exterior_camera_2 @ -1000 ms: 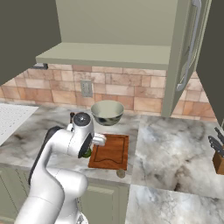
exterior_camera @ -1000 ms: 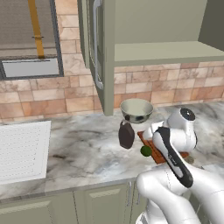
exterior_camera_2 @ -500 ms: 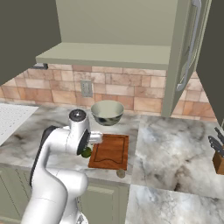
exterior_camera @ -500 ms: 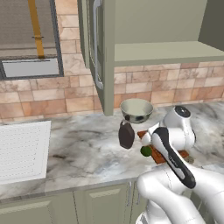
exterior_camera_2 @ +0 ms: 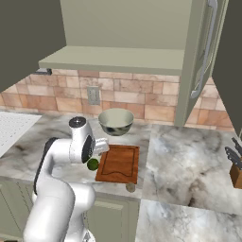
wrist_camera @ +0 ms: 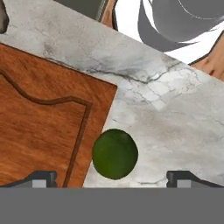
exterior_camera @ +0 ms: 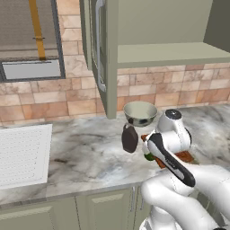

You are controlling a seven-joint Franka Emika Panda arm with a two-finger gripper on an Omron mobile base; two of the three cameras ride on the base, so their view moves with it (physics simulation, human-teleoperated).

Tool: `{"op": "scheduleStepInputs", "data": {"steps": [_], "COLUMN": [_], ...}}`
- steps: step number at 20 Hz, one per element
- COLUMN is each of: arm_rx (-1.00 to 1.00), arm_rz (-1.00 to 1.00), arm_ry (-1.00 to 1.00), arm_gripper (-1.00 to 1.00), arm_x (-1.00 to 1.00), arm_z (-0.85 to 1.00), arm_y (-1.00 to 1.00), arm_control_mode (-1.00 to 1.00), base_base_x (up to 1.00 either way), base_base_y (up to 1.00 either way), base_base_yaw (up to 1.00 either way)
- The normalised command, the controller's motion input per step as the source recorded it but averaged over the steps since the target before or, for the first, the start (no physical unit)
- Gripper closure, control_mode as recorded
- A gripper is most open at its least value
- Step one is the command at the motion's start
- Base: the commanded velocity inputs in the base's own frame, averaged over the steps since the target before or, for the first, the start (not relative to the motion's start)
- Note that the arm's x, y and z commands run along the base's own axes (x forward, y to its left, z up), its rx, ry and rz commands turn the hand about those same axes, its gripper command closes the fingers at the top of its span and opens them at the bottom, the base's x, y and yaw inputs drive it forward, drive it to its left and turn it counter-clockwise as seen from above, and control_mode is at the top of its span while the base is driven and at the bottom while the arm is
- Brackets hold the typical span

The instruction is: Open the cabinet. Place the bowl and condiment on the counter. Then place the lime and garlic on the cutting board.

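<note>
- Items on counter [exterior_camera_2: 189,156]: one bowl [exterior_camera_2: 116,121], one condiment [exterior_camera: 130,138], one cutting board [exterior_camera_2: 119,163], one lime [wrist_camera: 114,153], one garlic [exterior_camera_2: 130,187].
- Arm folds low at the board's left edge; gripper [wrist_camera: 111,177] points down, jaws wide apart, empty.
- Lime lies below the fingertips, just off the board.
- Condiment stands upright.
- Board's long axis runs near to far.

We are seeing the counter [exterior_camera_2: 189,156] carrying the cutting board [exterior_camera_2: 119,163], bowl [exterior_camera_2: 116,121], condiment [exterior_camera: 130,138], a knife block [exterior_camera_2: 235,172], the lime [wrist_camera: 114,154] just beside the board, and the garlic [exterior_camera_2: 130,187] near the front edge.
</note>
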Motion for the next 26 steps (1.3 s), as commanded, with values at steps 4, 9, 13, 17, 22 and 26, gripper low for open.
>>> {"op": "scheduleStepInputs", "data": {"steps": [4,9,13,17,22,26], "arm_rx": [-0.1,-0.03,-0.01,-0.03,-0.04,-0.01], "arm_rz": [0.13,0.13,0.09,0.05,0.01,0.0], "arm_ry": [0.0,0.0,0.0,-0.02,0.0,0.0], "arm_gripper": [-1.0,-1.0,-1.0,-1.0,-1.0,1.0], "arm_x": [0.01,0.0,-0.01,0.0,0.0,-0.04], "arm_z": [-0.8,-0.62,-0.58,-0.53,-0.52,-0.36], "arm_y": [0.0,0.0,0.06,0.26,0.18,-0.01], "arm_control_mode": [-1.0,-1.0,-1.0,-1.0,-1.0,-1.0], "base_base_x": [0.0,0.0,0.0,0.0,0.0,0.0], "base_base_y": [0.0,0.0,0.0,0.0,0.0,0.0], "base_base_yaw": [0.0,0.0,0.0,0.0,0.0,0.0]}}
